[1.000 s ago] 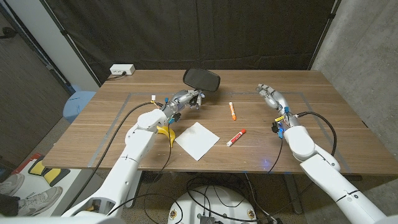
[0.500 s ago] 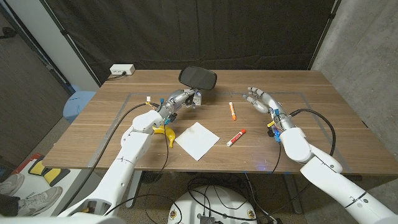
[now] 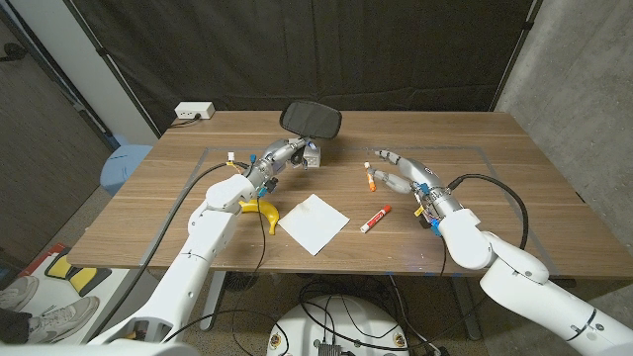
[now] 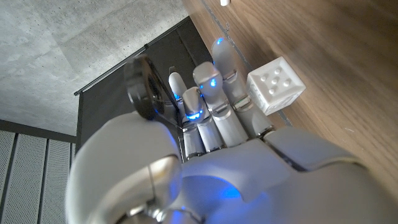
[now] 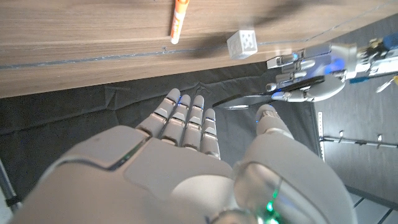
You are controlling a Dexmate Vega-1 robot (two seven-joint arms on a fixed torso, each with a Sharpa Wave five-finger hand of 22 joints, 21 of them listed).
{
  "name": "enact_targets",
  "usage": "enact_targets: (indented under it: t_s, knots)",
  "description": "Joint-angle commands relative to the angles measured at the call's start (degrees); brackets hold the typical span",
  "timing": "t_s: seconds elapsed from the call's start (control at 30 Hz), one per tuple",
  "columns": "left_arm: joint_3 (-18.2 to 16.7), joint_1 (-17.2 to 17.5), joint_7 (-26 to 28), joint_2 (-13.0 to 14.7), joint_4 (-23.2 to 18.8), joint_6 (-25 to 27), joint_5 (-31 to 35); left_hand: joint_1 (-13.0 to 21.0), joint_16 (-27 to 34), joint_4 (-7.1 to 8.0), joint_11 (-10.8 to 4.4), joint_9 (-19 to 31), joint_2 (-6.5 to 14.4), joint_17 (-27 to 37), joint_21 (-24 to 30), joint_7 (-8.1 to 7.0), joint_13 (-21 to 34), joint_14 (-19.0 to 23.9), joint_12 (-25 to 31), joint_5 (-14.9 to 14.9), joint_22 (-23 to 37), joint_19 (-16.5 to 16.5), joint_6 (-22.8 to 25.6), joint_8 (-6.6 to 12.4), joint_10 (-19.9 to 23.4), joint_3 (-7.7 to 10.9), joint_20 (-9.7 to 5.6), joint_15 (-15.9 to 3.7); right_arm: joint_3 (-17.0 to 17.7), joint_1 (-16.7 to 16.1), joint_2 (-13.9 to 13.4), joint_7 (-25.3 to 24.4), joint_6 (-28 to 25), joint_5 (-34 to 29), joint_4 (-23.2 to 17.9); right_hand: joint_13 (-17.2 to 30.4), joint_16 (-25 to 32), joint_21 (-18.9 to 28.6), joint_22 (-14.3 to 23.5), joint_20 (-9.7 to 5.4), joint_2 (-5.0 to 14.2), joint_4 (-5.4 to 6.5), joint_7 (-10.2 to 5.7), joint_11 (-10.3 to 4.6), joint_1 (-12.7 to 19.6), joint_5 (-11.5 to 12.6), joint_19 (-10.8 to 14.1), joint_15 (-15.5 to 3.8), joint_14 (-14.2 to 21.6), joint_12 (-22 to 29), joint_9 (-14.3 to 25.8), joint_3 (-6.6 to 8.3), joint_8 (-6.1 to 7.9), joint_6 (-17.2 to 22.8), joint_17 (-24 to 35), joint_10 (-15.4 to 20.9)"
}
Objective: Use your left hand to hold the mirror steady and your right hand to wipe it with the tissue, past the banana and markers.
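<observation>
Reaching leftward since a second ago, the right hand (image 3: 396,170) is now hovering, fingers spread and holding nothing, over the orange marker (image 3: 367,179). Head view: left hand (image 3: 289,153) is gripping the mirror (image 3: 311,119); tissue (image 3: 313,222) is lying beside the banana (image 3: 259,210). Left wrist view: a die (image 4: 276,85) is sitting by its fingers (image 4: 211,93).

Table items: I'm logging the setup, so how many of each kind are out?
Mirror: 1
Markers: 2
Banana: 1
Tissue: 1
Die: 1
Total: 6

No legible txt, labels or nos. on anything.
</observation>
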Motion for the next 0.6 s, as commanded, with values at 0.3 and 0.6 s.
enact_targets:
  t_s: [0.3,0.6]
  knots:
    - [-0.9,1.4,2.3,0.8,-2.9,0.8,-1.2,-0.3,2.4,-0.09,-2.72,-0.2,0.6,0.0,1.1,-0.04,0.2,-0.7,0.6,-0.5,-0.8,0.7,0.4,0.67,-2.3,1.08,-5.74,-0.04,-11.3,5.7,-7.2,5.2,-7.0,-8.1,-5.9,0.3,-0.3,-0.4,0.0,-0.77,-0.31,-1.14,-0.09,-0.26,2.0,0.5,-0.4,-0.43,-1.1,-0.4,0.2,0.04,0.00,-0.5,0.1,-1.0]
    - [-1.4,1.9,2.6,1.3,-3.9,1.3,-1.6,-0.6,3.6,-0.13,-2.98,-0.4,0.7,0.0,1.6,0.17,0.2,-1.0,0.6,-0.8,-1.2,0.6,0.3,0.90,-2.2,1.44,-5.83,-0.03,-17.4,10.4,-7.2,8.0,-8.2,-11.7,-5.7,0.3,-0.4,-0.5,0.0,-0.63,-0.19,-1.33,-0.15,-0.39,2.5,0.7,-0.7,-0.24,-1.9,-0.7,0.3,-0.17,-0.27,-1.3,0.2,-2.0]
